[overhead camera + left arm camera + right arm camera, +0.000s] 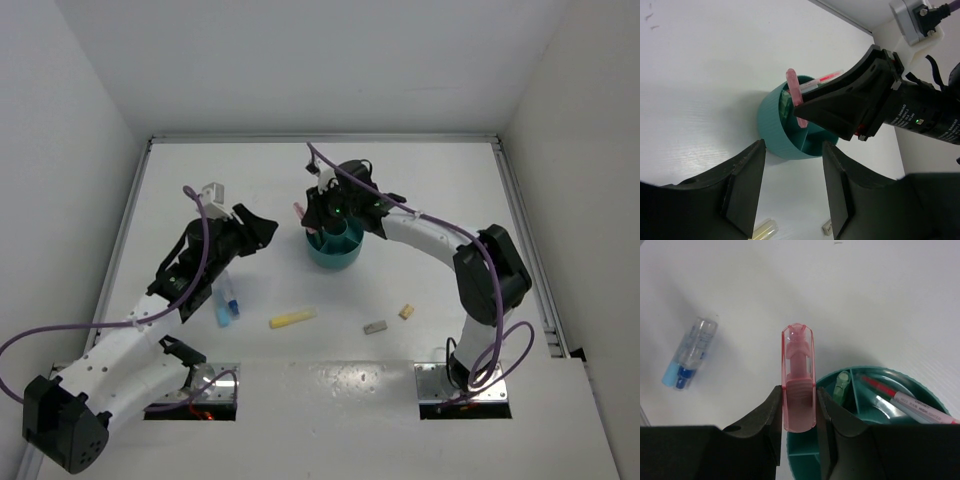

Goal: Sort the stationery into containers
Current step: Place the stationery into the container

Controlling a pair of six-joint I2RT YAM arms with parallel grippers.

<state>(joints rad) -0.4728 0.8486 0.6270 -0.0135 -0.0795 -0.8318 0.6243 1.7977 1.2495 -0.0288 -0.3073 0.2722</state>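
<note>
My right gripper is shut on a pink stubby marker, held over the left rim of the round teal organiser. A mint marker and thin pens stand in its compartments. My left gripper hangs open and holds nothing, left of the organiser and pointing at it. On the table lie two blue markers, a yellow marker, a grey eraser block and a tan one.
White walls close the table at the back and on both sides. The left arm's body reaches over the table's left part, just beside the blue markers. The loose items lie in a row in front of the organiser.
</note>
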